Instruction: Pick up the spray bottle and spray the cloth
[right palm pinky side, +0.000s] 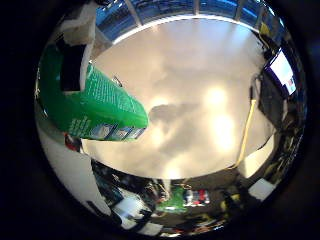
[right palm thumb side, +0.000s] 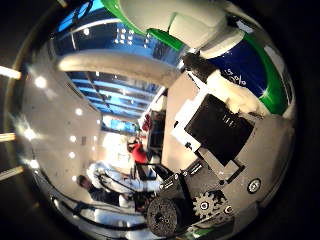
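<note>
A green spray bottle (right palm pinky side: 102, 107) with printed labels lies close against my palm, above a pale table (right palm pinky side: 200, 70). One white and black finger (right palm pinky side: 75, 60) lies across its body. In the thumb side view my right hand (right palm thumb side: 220, 130) is curled round the bottle's upper part, where a blue and green label (right palm thumb side: 250, 67) and the white spray head (right palm thumb side: 165, 17) show. The bottle hangs clear of the tabletop and casts a shadow on it. No cloth shows in either view.
A lit monitor (right palm pinky side: 282, 70) stands beside the table's far side, and cluttered items (right palm pinky side: 190, 197) lie past its near edge. Windows (right palm pinky side: 165, 10) run along the wall beyond the table. Ceiling lights (right palm thumb side: 40, 82) show in the thumb side view.
</note>
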